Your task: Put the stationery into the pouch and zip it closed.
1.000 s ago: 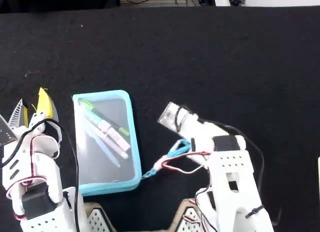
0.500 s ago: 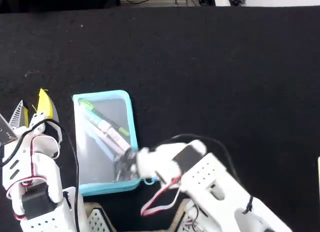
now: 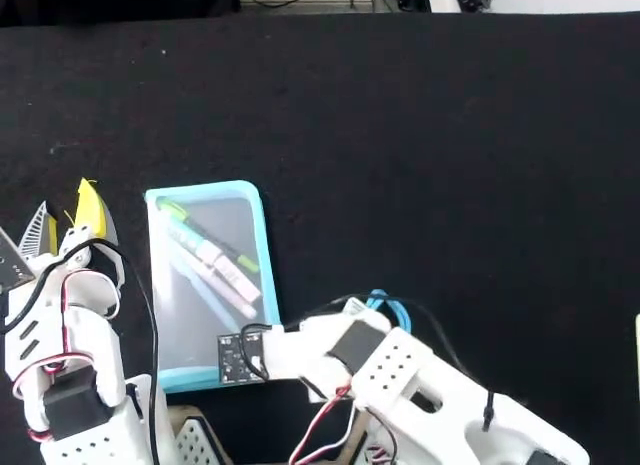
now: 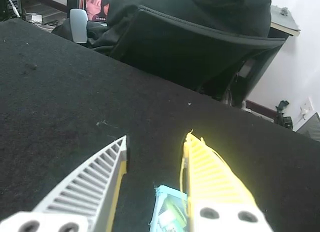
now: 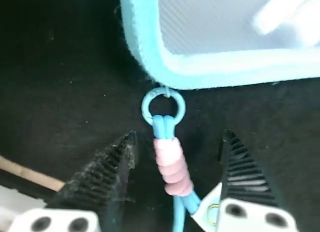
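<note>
The turquoise pouch lies flat with several pens showing through its clear window. In the right wrist view its corner carries a zip ring on a blue cord with a pink bead. My right gripper is open, one black finger on each side of the cord, touching nothing. From above, the right arm lies low at the pouch's near right corner, with a loop of blue cord behind it. My left gripper is open and empty, just left of the pouch.
The black table stretches wide to the far side and the right of the pouch. The left arm's base stands at the near left edge. Dark furniture sits beyond the table's far edge.
The right arm swung left and down from the cord's far end to the pouch's near right corner. It now covers most of the cord. The left arm kept still.
</note>
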Tool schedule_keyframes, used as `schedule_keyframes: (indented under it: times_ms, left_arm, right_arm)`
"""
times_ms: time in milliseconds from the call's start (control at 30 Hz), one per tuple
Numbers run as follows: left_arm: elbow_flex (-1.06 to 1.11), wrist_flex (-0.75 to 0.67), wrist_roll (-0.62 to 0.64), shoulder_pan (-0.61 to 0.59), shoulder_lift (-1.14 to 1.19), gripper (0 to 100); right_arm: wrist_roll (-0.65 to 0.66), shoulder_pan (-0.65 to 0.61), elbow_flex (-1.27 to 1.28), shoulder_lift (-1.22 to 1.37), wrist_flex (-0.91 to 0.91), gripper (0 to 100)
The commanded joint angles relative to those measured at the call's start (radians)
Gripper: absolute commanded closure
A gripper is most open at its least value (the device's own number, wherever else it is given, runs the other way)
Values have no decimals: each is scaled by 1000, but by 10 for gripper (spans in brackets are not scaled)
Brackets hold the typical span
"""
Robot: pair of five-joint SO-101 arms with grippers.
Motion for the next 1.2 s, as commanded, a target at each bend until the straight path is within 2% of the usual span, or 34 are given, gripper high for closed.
schedule_keyframes:
  times_ms: [0,300,367,467,500,567,767,867,1000,1167]
  left_arm:
    - [-31,2,5,-10,-3,812]
    - [-18,0,5,-4,-5,812]
    - [-12,-5,5,-2,-5,812]
    - [-10,-8,5,-2,-5,812]
    - [-10,-6,5,-2,-5,812]
    - [-10,-6,5,-2,-5,812]
    - [8,-9,11,-1,-5,812]
    - [12,-9,11,-1,-5,812]
    - [12,-6,11,-1,-5,812]
    - [12,-2,11,-1,-5,812]
  right_arm:
    - [-28,-2,5,-12,-20,740]
    - [-66,12,81,-12,-103,749]
    - [-61,12,79,-12,-104,812]
    - [-69,14,82,-12,-103,997]
    - [-71,21,82,-12,-95,964]
    - [-64,75,59,-19,-86,993]
    - [-71,370,-229,-19,-31,988]
    - [-137,470,-338,-19,6,988]
    - [-198,488,-372,-13,46,988]
    - [-195,502,-211,-10,-2,988]
